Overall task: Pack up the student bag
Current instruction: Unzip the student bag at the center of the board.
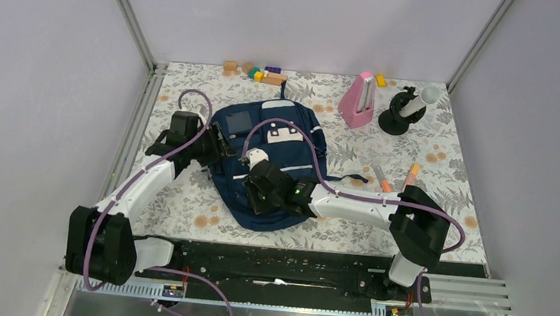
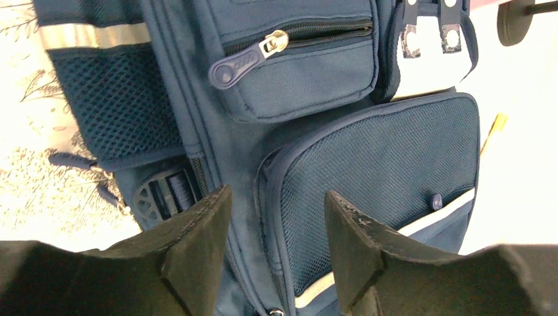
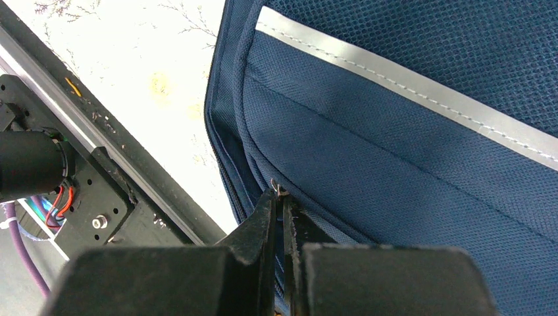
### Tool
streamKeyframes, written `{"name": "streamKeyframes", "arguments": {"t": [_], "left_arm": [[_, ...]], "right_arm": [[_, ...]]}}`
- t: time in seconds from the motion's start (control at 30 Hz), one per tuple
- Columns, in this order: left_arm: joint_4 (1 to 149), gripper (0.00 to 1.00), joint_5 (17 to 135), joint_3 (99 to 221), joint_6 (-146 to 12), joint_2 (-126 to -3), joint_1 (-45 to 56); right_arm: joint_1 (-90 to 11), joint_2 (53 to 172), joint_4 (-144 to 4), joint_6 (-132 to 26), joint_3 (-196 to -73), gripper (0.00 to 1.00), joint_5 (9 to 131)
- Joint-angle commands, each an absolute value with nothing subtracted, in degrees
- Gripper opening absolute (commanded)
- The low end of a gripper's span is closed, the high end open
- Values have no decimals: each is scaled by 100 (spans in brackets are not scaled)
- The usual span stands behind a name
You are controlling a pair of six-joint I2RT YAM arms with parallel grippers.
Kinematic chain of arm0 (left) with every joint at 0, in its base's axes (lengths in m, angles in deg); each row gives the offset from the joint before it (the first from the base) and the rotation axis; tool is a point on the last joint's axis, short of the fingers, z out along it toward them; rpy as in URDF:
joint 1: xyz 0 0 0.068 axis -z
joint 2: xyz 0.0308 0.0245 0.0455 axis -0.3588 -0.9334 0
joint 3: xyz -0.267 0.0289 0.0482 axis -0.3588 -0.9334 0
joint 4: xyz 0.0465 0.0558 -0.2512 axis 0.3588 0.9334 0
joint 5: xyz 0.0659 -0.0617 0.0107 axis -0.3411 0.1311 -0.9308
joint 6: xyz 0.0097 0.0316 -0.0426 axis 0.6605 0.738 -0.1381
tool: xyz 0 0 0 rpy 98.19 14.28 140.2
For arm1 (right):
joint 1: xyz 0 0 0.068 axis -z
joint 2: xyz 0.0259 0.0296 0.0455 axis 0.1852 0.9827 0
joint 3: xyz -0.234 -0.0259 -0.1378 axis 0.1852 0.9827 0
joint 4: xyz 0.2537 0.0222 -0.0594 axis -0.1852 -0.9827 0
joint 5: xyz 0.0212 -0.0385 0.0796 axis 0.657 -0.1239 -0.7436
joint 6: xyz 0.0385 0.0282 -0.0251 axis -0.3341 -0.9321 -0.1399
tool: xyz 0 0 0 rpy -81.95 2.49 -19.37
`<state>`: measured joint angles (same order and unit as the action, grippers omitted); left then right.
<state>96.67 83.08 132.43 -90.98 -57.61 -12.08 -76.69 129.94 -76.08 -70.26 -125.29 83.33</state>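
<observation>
Left gripper [image 2: 275, 197], jaws spread and holding nothing, poised over the mesh pocket [image 2: 381, 178] on the left side of the student bag [image 1: 297, 148], which lies flat at the centre of the floral table [image 1: 181, 203]. Right gripper [image 3: 281, 197], jaws pressed together at the bag's near edge, apparently pinching a small metal zipper pull [image 3: 278, 189]. Far right: pink metronome [image 1: 358, 100].

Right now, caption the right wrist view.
The right gripper shut on the small metal zipper pull of the navy blue fabric backpack.
</observation>
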Motion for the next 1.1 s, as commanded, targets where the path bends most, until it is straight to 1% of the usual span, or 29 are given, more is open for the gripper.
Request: {"name": "streamKeyframes", "arguments": {"t": [0.0, 0.07, 0.13, 0.2, 0.3, 0.33, 0.37, 0.47, 0.5, 0.8, 1.07], "left_arm": [[9546, 51, 8748, 13707, -8740, -6145, -1232], [9549, 49, 8817, 13732, -8703, -6289, -1232], [9522, 44, 8928, 13738, -8694, -6379, -1227], [9460, 42, 9050, 13729, -8685, -6433, -1224], [9436, 34, 9160, 13718, -8665, -6493, -1215], [9415, 31, 9211, 13705, -8664, -6503, -1211], [9384, 24, 9260, 13686, -8663, -6510, -1207], [9316, 2, 9393, 13630, -8667, -6531, -1170], [9299, 0, 9420, 13612, -8682, -6534, -1157], [9033, 0, 9234, 13354, -8931, -6201, -1127], [8986, 0, 9246, 13277, -8989, -6071, -1127]], "right_arm": [[-7769, 12726, -7483, -7086, -12484, 0, 8244], [-7771, 12711, -7486, -7086, -12475, 0, 8254], [-7765, 12701, -7479, -7093, -12474, 0, 8256], [-7765, 12700, -7479, -7095, -12477, 0, 8258], [-7765, 12704, -7486, -7086, -12483, 0, 8266], [-7765, 12716, -7485, -7086, -12481, 0, 8271], [-7765, 12709, -7482, -7086, -12482, 0, 8275], [-7766, 12717, -7508, -7095, -12520, 0, 8260], [-7765, 12721, -7527, -7095, -12543, 0, 8244], [-7924, 12741, -7535, -7203, -12817, 0, 8400], [-7959, 13215, -7714, -7018, -13650, 0, 8234]]}}
